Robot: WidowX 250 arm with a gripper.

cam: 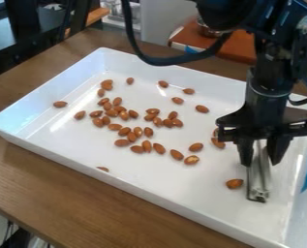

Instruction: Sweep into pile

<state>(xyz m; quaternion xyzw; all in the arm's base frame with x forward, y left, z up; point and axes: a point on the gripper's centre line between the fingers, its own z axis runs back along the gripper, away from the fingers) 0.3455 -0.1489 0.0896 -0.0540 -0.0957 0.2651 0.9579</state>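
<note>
A white tray (pixel 181 186) sits on a wooden surface (pixel 65 193). Almonds (pixel 146 146) lie in a loose, scattered cluster around the middle and far left of the tray, with one off by itself toward the left wall and one near the front wall. The black arm (pixel 268 72) comes in from the top right, and its claw (pixel 262 161) hangs over the tray's right part, its fingers on either side of a metal tool (pixel 258 181) lying flat. A single almond lies just left of the tool's near end.
</note>
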